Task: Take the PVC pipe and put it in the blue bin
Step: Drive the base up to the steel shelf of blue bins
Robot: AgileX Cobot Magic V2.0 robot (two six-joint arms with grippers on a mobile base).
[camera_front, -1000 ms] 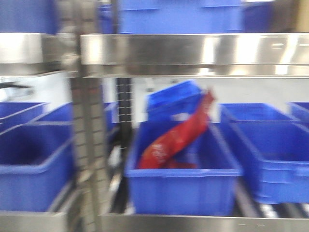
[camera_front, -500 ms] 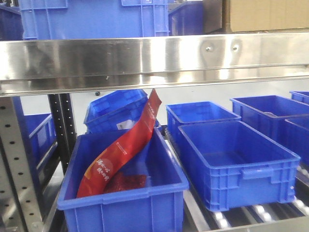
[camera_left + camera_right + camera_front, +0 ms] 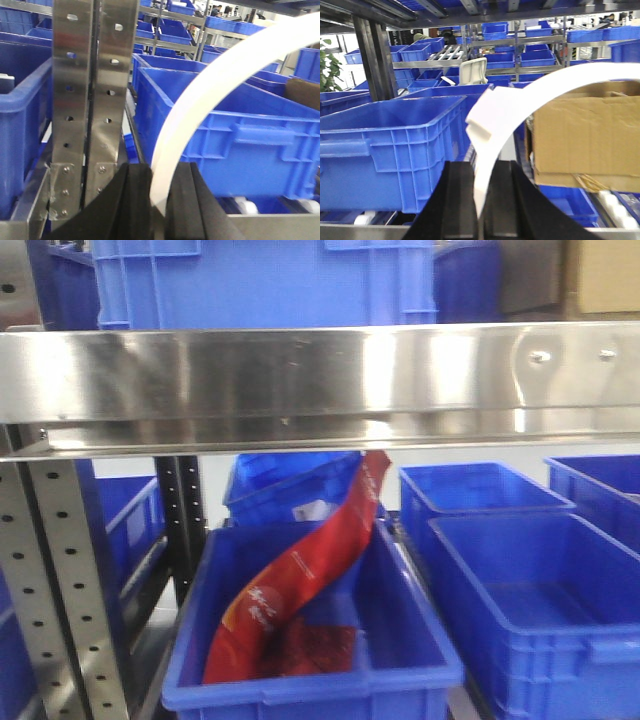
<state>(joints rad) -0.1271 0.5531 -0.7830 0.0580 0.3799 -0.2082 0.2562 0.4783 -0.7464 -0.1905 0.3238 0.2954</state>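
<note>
Pipe (image 3: 210, 85) held low, bowing from 6 toward 2 o'clock

Left fingers (image 3: 136, 205) and right fingers (image 3: 460, 200) are each closed on it, seemingly one light, smooth, springy length. Grip near the ends; a blue bin (image 3: 260, 145) sits at 3 o'clock.

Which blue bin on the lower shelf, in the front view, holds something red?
The near-left bin: a red packet leans inside it. The bin to its right looks empty.

The left gripper (image 3: 159, 172) has two matte black fingers (image 3: 135, 200), flat on the inner side, with outer edges sloping wider toward the near end. The right gripper (image 3: 481, 167) has the same black fingers (image 3: 460, 200), smooth and unmarked.
</note>
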